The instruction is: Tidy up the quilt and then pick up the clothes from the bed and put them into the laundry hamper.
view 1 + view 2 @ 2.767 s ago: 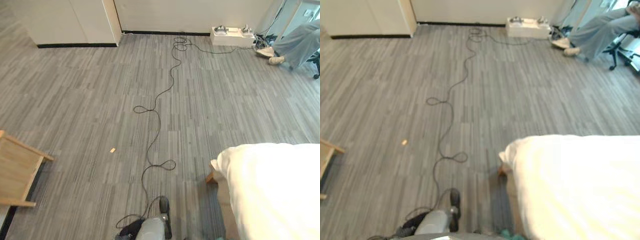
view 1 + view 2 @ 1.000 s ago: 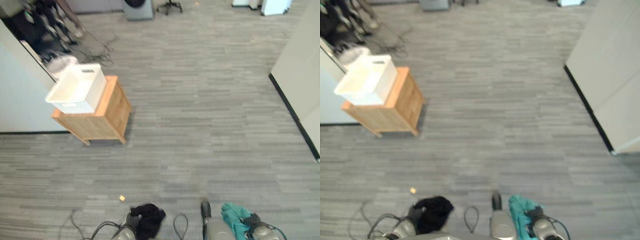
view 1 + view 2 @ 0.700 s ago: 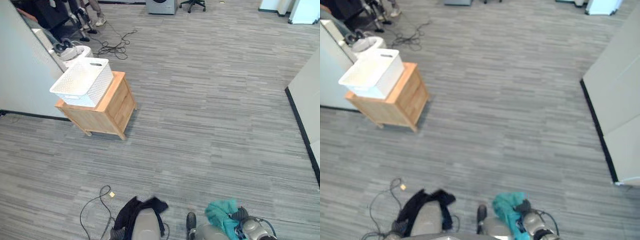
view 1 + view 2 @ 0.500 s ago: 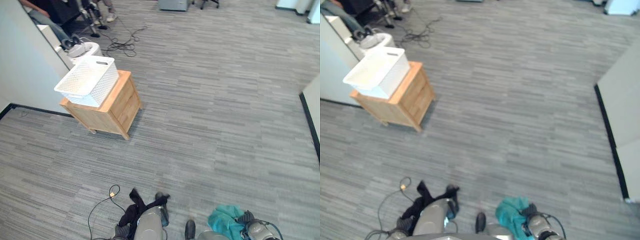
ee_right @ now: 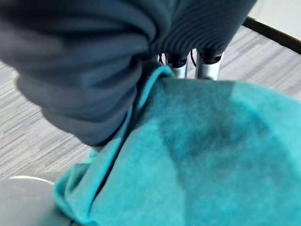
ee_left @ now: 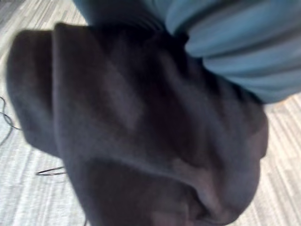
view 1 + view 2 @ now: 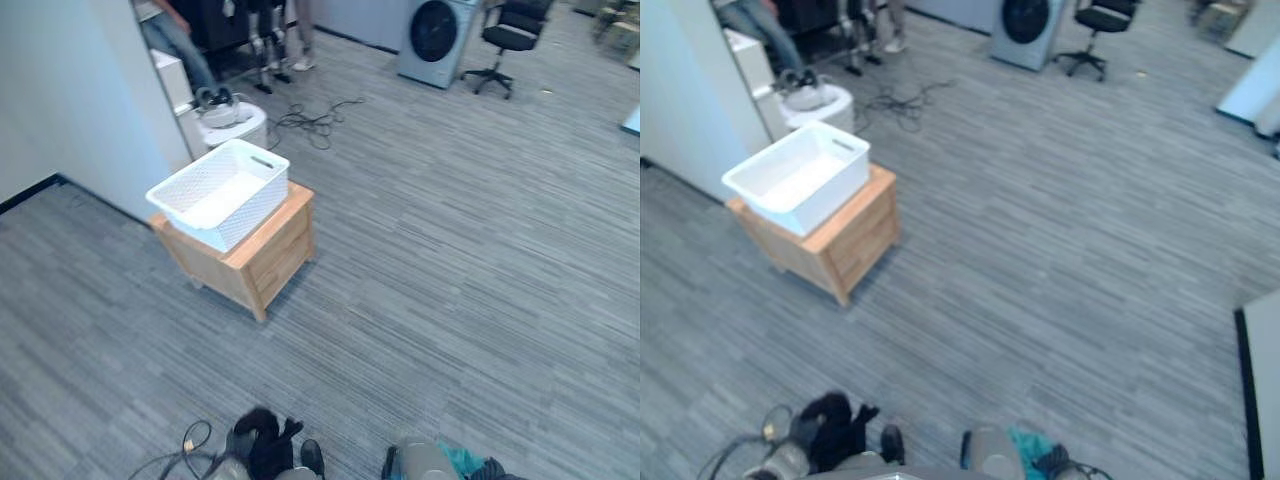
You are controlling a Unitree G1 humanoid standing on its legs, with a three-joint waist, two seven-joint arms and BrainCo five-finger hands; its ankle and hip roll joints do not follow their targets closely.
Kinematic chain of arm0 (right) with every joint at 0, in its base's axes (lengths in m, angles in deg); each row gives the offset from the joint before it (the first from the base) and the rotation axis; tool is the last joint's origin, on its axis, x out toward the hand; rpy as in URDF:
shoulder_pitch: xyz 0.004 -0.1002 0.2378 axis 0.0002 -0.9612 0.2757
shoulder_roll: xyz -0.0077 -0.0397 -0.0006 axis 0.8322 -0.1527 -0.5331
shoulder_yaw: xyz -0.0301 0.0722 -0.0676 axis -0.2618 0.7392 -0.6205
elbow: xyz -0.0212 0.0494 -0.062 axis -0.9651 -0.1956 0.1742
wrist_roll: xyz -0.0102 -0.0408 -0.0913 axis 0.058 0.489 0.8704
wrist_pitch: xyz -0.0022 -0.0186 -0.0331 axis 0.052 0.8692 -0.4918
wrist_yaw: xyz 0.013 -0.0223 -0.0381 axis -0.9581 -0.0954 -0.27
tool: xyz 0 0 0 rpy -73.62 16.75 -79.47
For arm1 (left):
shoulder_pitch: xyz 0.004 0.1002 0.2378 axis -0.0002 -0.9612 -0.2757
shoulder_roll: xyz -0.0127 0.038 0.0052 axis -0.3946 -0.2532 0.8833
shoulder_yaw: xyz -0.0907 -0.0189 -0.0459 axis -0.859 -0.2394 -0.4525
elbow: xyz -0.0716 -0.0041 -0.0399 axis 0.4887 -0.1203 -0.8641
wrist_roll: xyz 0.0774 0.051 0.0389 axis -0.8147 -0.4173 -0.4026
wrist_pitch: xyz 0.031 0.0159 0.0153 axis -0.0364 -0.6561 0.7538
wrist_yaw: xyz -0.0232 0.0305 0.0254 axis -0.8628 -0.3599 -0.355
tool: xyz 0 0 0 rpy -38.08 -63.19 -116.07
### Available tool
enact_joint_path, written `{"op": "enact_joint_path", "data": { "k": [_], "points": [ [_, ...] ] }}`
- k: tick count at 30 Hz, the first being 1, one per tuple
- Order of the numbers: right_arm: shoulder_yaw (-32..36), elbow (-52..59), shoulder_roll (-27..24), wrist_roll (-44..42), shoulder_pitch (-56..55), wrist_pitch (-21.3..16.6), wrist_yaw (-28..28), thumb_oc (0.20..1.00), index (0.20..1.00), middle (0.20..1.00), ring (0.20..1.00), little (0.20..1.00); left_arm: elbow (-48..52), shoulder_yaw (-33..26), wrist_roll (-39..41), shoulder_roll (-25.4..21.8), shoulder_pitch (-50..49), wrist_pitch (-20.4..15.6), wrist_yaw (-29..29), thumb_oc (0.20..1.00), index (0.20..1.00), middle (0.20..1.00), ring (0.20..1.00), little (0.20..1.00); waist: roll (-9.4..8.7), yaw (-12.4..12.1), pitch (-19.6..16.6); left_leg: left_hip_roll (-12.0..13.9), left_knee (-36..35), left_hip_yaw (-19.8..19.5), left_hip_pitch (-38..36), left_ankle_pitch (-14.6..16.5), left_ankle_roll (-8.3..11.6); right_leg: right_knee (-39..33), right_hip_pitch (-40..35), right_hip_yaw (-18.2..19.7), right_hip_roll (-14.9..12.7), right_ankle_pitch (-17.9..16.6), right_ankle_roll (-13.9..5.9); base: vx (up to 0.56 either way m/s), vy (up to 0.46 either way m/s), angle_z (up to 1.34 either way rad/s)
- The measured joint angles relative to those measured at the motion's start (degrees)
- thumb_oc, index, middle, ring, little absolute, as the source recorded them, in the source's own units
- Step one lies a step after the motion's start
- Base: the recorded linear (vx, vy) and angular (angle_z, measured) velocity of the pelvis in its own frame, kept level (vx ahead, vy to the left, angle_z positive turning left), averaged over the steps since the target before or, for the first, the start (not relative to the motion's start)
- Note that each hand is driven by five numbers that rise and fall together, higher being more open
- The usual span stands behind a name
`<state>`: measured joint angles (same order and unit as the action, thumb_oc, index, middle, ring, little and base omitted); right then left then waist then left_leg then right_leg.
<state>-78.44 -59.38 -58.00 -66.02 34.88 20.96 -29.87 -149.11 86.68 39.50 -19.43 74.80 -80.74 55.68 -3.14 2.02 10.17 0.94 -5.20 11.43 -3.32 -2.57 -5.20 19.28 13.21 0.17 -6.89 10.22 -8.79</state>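
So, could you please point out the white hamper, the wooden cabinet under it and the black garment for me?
white hamper (image 7: 262,191), left eye view, on its near side wall.
wooden cabinet (image 7: 281,250), left eye view, on its front face.
black garment (image 6: 136,141), left wrist view, on the middle of the cloth.

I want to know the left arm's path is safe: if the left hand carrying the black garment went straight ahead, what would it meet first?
Probably only floor at first. The left hand with the black garment sits low in the eye view; the wooden cabinet bearing the white hamper stands well beyond, though depth is hard to judge.
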Motion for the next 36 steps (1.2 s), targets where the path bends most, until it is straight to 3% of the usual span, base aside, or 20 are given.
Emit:
{"op": "enact_joint_path", "data": {
  "k": [1,2,3,4,6,8,10,11,14,17,21,24,25,26,28,29,31,33,35,36],
  "points": [
    [-0.02,-0.39,-0.07,-0.02,0.03,0.02,0.09,0.2,0.2,0.2,0.2,0.2,0.31,0.11,0.0,0.15,1.09,-0.07,-0.03,0.2,0.2,0.2,0.2,0.2,-0.15,0.26,0.06,-0.14,0.03,-3.19,-0.77,0.67,1.09,-15.11,-2.64,3.74,0.43,-2.48,-0.18,0.55,-0.35,1.4],
    [-0.03,-0.45,-0.1,-0.02,0.2,0.12,0.14,0.2,0.2,0.2,0.2,0.2,0.34,0.31,0.02,0.29,1.9,-0.15,-0.07,0.2,0.2,0.2,0.2,0.2,-0.26,0.91,0.03,0.12,0.01,-5.93,-0.87,1.44,2.21,-24.67,-4.18,7.93,1.4,-4.4,-0.42,0.47,-0.303,1.74],
    [-0.14,-0.38,-0.16,0.03,0.4,0.51,0.12,0.2,0.2,0.2,0.2,0.2,0.18,0.2,0.01,0.25,1.8,-0.36,-0.05,0.2,0.2,0.2,0.2,0.2,-0.39,2.46,0.02,0.38,0.35,-10.94,-0.97,1.96,3.04,-24.63,-4.37,14.87,3.02,-7.37,-1.35,0.32,-0.254,2.22],
    [-0.07,-0.44,-0.42,0.02,-0.47,0.86,0.13,0.2,0.2,0.2,0.2,0.2,0.07,0.19,-0.02,0.56,1.97,-0.77,-0.07,0.2,0.2,0.2,0.2,0.2,-0.72,3.68,-0.07,1.2,0.0,-13.79,-1.67,2.63,3.75,-24.3,-6.65,16.46,3.88,-13.06,-0.32,0.31,-0.394,2.34],
    [0.41,-0.5,-1.92,0.05,0.74,1.56,0.12,0.2,0.2,0.2,0.2,0.2,0.33,0.34,-0.02,1.85,-0.61,-1.66,-0.1,0.2,0.2,0.2,0.2,0.2,1.72,2.56,0.77,5.23,1.48,-9.29,-4.74,1.92,5.99,-24.22,-10.9,11.9,6.6,-18.18,4.75,0.22,-0.448,1.31],
    [0.46,0.56,-2.45,0.05,2.46,1.23,0.22,0.2,0.2,0.2,0.2,0.2,-0.65,-0.19,0.05,1.97,-1.9,-1.62,-0.12,0.2,0.2,0.2,0.2,0.2,1.08,2.05,1.11,5.7,9.79,-9.42,-0.43,-0.41,9.75,-24.24,-12.77,8.26,6.22,-18.84,6.45,0.02,-0.181,0.82],
    [0.52,1.01,-3.86,0.06,4.93,1.02,0.36,0.2,0.2,0.2,0.2,0.2,-0.83,-0.18,0.08,2.17,-1.87,-1.64,-0.16,0.2,0.2,0.2,0.2,0.2,0.17,1.54,2.23,5.78,15.43,-8.77,4.25,-2.22,12.59,-24.24,-13.33,5.32,5.25,-19.06,9.66,0.05,-0.071,0.88],
    [2.79,1.59,-9.14,0.49,2.04,1.29,0.27,0.2,0.2,0.2,0.2,0.2,-0.64,1.43,0.13,5.93,-8.69,-1.23,0.04,0.2,0.2,0.2,0.2,0.2,10.42,2.52,0.1,6.46,0.54,-1.1,-3.63,0.84,9.19,-24.23,-14.83,3.11,7.0,-16.92,6.88,0.07,-0.027,0.52],
    [3.43,7.23,-9.08,-6.93,0.19,0.67,-1.18,0.2,0.2,0.2,0.2,0.2,4.74,-3.29,7.88,5.49,-9.13,-1.57,-0.86,0.2,0.2,0.2,0.2,0.2,9.48,2.17,0.49,6.44,0.19,-1.18,-2.47,0.88,9.37,-24.24,-13.56,2.58,7.15,-16.98,6.81,0.07,-0.101,0.09],
    [4.65,9.0,-7.36,-9.04,0.15,-0.45,-2.41,0.2,0.2,0.2,0.2,0.2,10.84,-3.69,8.31,5.04,-7.98,-2.41,-2.69,0.2,0.2,0.2,0.2,0.2,8.02,1.88,1.0,6.68,0.29,-1.45,-0.85,0.14,9.22,-24.24,-12.35,1.67,7.25,-17.48,6.12,0.09,-0.14,0.1],
    [4.61,6.97,-4.63,-9.05,1.35,-0.76,-2.79,0.2,0.2,0.2,0.2,0.2,5.63,-5.42,6.19,4.94,-6.93,-2.52,-2.87,0.2,0.2,0.2,0.2,0.2,6.33,1.7,1.18,8.21,2.64,-1.0,-0.26,0.55,11.44,-24.19,-12.25,0.69,8.54,-16.45,7.56,0.09,-0.23,-0.12],
    [5.13,4.61,-0.34,-9.51,2.07,-0.87,-3.29,0.2,0.2,0.2,0.2,0.2,-1.17,-7.86,5.05,2.31,-4.92,-2.32,-2.95,0.2,0.2,0.2,0.2,0.2,0.56,-0.82,4.21,9.23,19.5,-1.56,5.91,1.44,13.74,-15.85,-9.77,-1.52,7.83,-12.62,11.11,0.2,-0.169,-0.1],
    [5.07,3.57,0.19,-9.68,2.06,-0.45,-3.32,0.2,0.2,0.2,0.2,0.2,-3.34,-8.14,4.95,1.65,-4.84,-1.51,-2.92,0.2,0.2,0.2,0.2,0.2,-1.33,-1.13,4.8,9.72,28.6,-1.23,9.98,-0.55,14.03,-16.62,-11.62,-1.09,6.94,-12.05,11.6,0.35,0.006,0.0],
    [5.05,2.78,-0.38,-9.67,1.65,-0.34,-3.3,0.2,0.2,0.2,0.2,0.2,-3.68,-8.19,4.74,1.88,-6.66,-1.28,-2.84,0.2,0.2,0.2,0.2,0.2,-1.83,-1.85,4.67,8.82,28.39,-0.81,11.07,-0.17,14.09,-18.49,-13.81,-0.15,6.43,-11.93,11.77,0.59,0.093,-0.07],
    [5.05,1.65,-1.96,-9.56,1.59,-0.2,-3.2,0.2,0.2,0.2,0.2,0.2,-4.21,-8.01,4.4,3.33,-7.16,-1.24,-2.47,0.2,0.2,0.2,0.2,0.2,-1.77,-2.24,4.52,5.88,19.84,1.37,10.39,0.8,13.29,-20.64,-14.25,0.06,5.07,-11.95,11.83,0.38,0.129,-0.19],
    [4.93,-0.28,-3.34,-9.38,1.69,-0.15,-3.26,0.2,0.2,0.2,0.2,0.2,-4.49,-8.02,3.99,4.53,-7.69,-1.12,-2.09,0.2,0.2,0.2,0.2,0.2,-0.49,-2.05,3.76,4.21,10.28,3.88,9.95,0.77,12.95,-23.44,-14.74,0.05,4.78,-11.95,11.79,0.27,0.096,-0.11],
    [5.1,-1.04,-4.97,-8.88,1.81,0.37,-3.34,0.2,0.2,0.2,0.2,0.2,-4.82,-7.83,3.88,4.99,-7.18,-1.18,-1.39,0.2,0.2,0.2,0.2,0.2,2.2,-1.97,3.86,3.54,2.12,7.25,10.42,-1.44,12.06,-24.44,-15.08,-1.46,5.42,-12.15,11.85,0.3,0.096,0.11],
    [5.63,-2.24,-5.2,-8.71,0.21,0.66,-3.49,0.2,0.2,0.2,0.2,0.2,-5.09,-7.6,2.79,5.12,-6.94,-1.2,-0.44,0.2,0.2,0.2,0.2,0.2,4.1,-1.74,3.54,4.57,0.0,9.99,10.96,-3.2,12.13,-24.46,-17.37,-4.3,5.87,-12.08,11.83,0.59,0.076,0.41],
    [4.84,-2.46,-4.9,-8.25,-0.42,0.59,-3.48,0.2,0.2,0.2,0.2,0.2,-5.17,-7.98,1.84,5.16,-7.86,-1.32,-0.19,0.2,0.2,0.2,0.2,0.2,3.73,-2.98,1.79,5.41,0.6,9.62,12.06,-2.84,12.87,-24.46,-17.37,-3.84,5.61,-11.61,11.21,0.58,0.05,-0.09],
    [4.38,-2.63,-4.67,-7.55,-0.29,0.2,-3.47,0.2,0.2,0.2,0.2,0.2,-5.43,-8.09,1.67,5.2,-7.57,-1.18,0.15,0.2,0.2,0.2,0.2,0.2,2.94,-3.63,1.43,5.59,5.31,9.2,12.64,-1.75,11.88,-24.42,-17.75,-3.28,4.76,-11.35,10.83,0.41,0.056,-0.41]
  ]
}}
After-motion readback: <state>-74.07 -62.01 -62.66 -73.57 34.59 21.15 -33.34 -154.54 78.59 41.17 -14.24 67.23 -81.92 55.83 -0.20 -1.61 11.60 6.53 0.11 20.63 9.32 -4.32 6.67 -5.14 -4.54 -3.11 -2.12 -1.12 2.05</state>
